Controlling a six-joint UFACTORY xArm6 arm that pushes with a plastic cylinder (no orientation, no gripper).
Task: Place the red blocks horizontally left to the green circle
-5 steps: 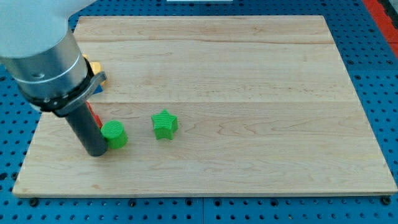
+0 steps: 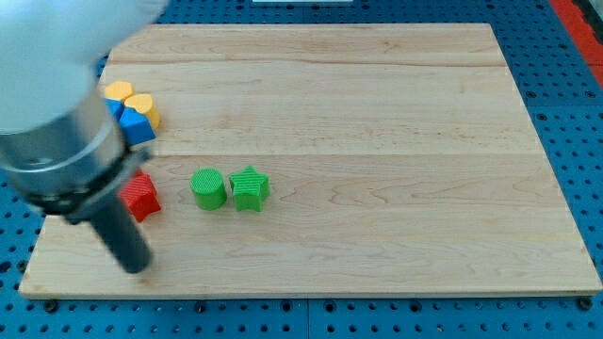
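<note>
A green circle block (image 2: 208, 188) lies on the wooden board (image 2: 377, 141), left of centre, touching or almost touching a green star block (image 2: 250, 187) on its right. A red block (image 2: 141, 196) sits to the circle's left, partly hidden by my arm; its shape is unclear and a second red block does not show. My tip (image 2: 138, 264) is at the view's lower left, below and left of the red block, apart from it.
At the board's upper left, a yellow block (image 2: 119, 91), another yellow block (image 2: 142, 104) and a blue block (image 2: 137, 127) are clustered. My arm's grey body (image 2: 57, 113) covers the board's left edge. A blue pegboard surrounds the board.
The green circle has moved right, up against the green star. My tip has moved down and left, uncovering the red block and the yellow and blue cluster.
</note>
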